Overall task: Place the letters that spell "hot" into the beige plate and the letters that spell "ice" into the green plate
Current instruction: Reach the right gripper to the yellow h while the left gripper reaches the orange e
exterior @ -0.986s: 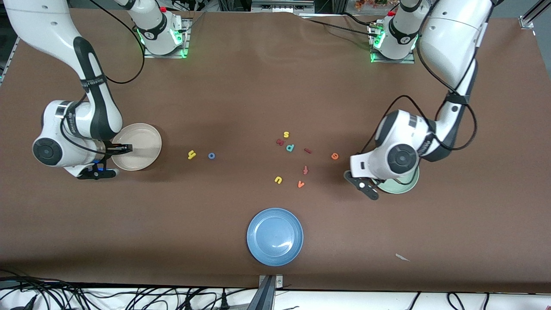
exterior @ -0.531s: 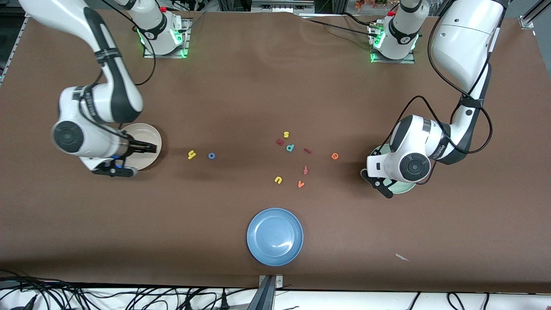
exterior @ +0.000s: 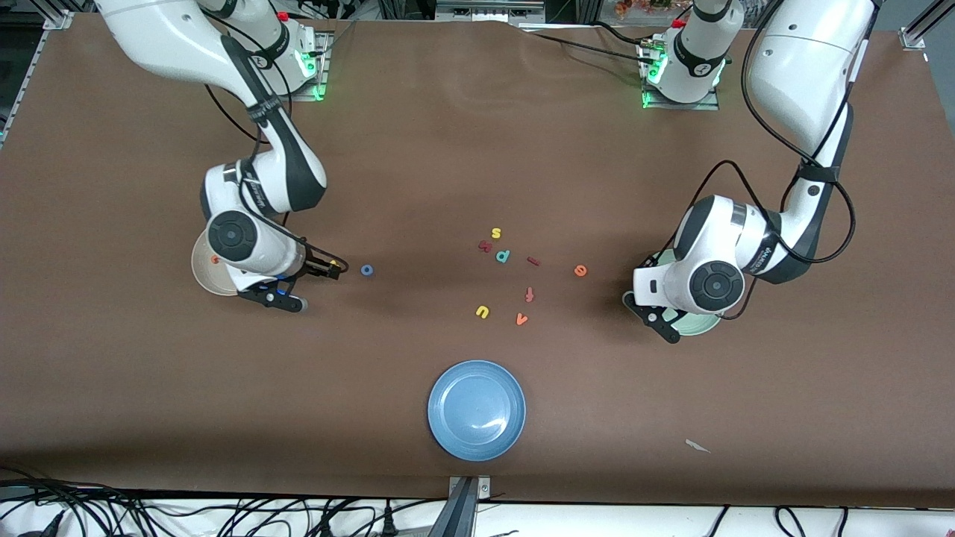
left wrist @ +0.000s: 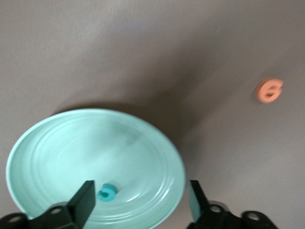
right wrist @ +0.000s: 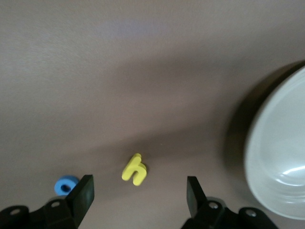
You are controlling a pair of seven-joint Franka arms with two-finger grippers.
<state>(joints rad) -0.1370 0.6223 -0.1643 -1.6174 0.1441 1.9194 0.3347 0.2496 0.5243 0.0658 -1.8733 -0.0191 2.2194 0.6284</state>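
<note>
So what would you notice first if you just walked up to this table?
Probably the handful of bright foam letters scattered mid-table, with the blue plate nearer the front camera than they are. Then the two white arms: the right gripper, jaws open, is over the yellow h between the beige plate and the blue o. The left gripper, also open, hangs over the green plate, where a teal c lies.

arms: glossy white shells, dark grey joint bands
cables: black, looped along forearms
bases: green lights, red buttons
fingers: black
</note>
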